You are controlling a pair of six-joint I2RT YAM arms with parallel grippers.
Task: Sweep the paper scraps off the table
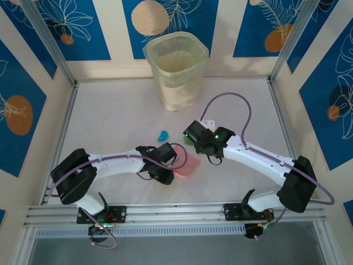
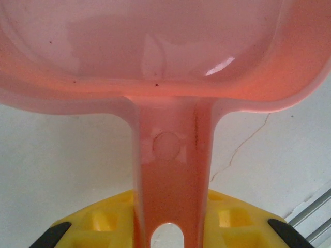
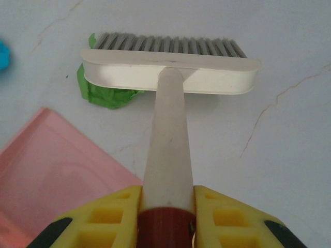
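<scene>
My right gripper (image 3: 166,206) is shut on the cream handle of a small brush (image 3: 170,72), whose grey bristles rest on the table (image 1: 110,121). A green paper scrap (image 3: 106,93) lies tucked under the left end of the brush head. A cyan scrap (image 1: 163,135) lies a little further left, also at the frame edge (image 3: 2,54) in the right wrist view. My left gripper (image 2: 170,217) is shut on the handle of the pink dustpan (image 2: 165,51). The dustpan (image 1: 188,165) lies flat just near of the brush, its lip (image 3: 51,170) close to the green scrap.
A cream translucent bin (image 1: 176,72) stands at the back of the table, in the middle. Aluminium rails (image 1: 60,127) edge the table on all sides. Both arms meet near the table's centre, with the right gripper (image 1: 194,136) just right of the left gripper (image 1: 168,165).
</scene>
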